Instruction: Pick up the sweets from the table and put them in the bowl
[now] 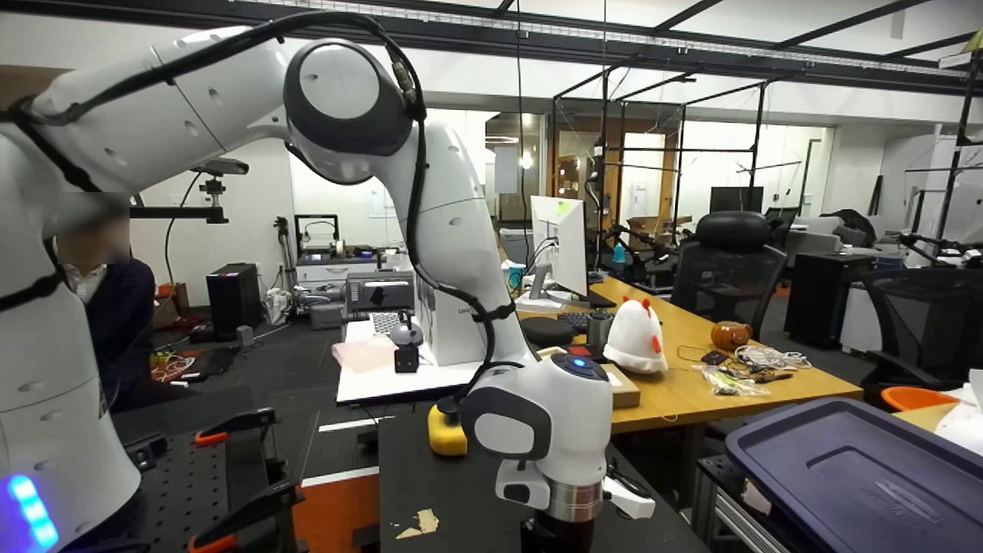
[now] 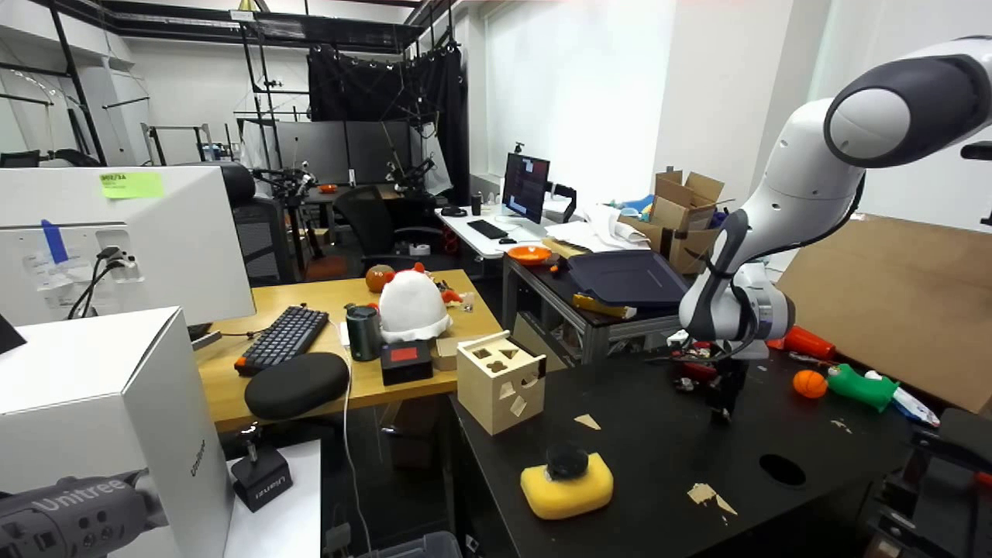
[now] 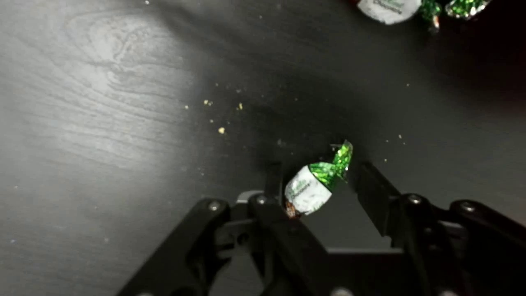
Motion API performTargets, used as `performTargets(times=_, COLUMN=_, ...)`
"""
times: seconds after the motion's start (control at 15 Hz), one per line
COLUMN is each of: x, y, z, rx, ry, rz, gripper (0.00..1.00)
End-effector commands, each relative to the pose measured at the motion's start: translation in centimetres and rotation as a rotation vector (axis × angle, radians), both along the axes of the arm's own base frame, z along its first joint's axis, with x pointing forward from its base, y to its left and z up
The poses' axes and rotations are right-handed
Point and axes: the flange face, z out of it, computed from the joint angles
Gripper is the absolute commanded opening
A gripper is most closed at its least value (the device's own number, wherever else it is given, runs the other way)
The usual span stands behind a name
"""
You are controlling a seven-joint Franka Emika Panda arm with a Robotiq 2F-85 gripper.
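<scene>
In the wrist view, the gripper [image 3: 322, 181] has its fingers [image 3: 376, 201] spread apart, and they grasp nothing. A sweet [image 3: 308, 191] lies on the table [image 3: 123, 172] in the space between them, much nearer to the finger at the left; whether it touches this finger, I cannot tell.

I judge that the sweet is light, so its weight should make no difficulty. The foil is probably slippery, and the rounded body may roll if only one finger pushes it. Inside it may be firm, but not strong against hard squeezing. The best place to hold is, I think, across the white label, where the body is thickest; the green twisted end looks thin and could bend or tear. It seems wise to centre the gripper over the sweet before closing.

A little apart from the gripper, at the edge of the wrist view, lie other sweets [image 3: 389, 9]. Behind the gripper, in an exterior view, is a red thing [image 2: 700, 373]; perhaps it is the bowl, but I cannot be sure. Farther from the gripper is an orange ball [image 2: 810, 384].
</scene>
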Motion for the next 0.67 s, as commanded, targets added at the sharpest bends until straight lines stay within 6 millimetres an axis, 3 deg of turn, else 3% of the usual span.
performTargets(times=0.0, x=0.6, y=0.0, z=0.0, rx=-0.020, ry=0.006, rz=-0.013, gripper=0.22)
performTargets(times=0.2, x=0.9, y=0.3, z=1.2, rx=-0.026, ry=-0.007, rz=0.006, gripper=0.01)
performTargets(times=0.27, x=1.0, y=0.6, z=1.9, rx=-0.018, ry=-0.006, rz=0.024, gripper=0.06)
performTargets(times=0.6, x=3.2, y=2.4, z=6.1, rx=-0.011, ry=-0.080, rz=0.145, gripper=0.06)
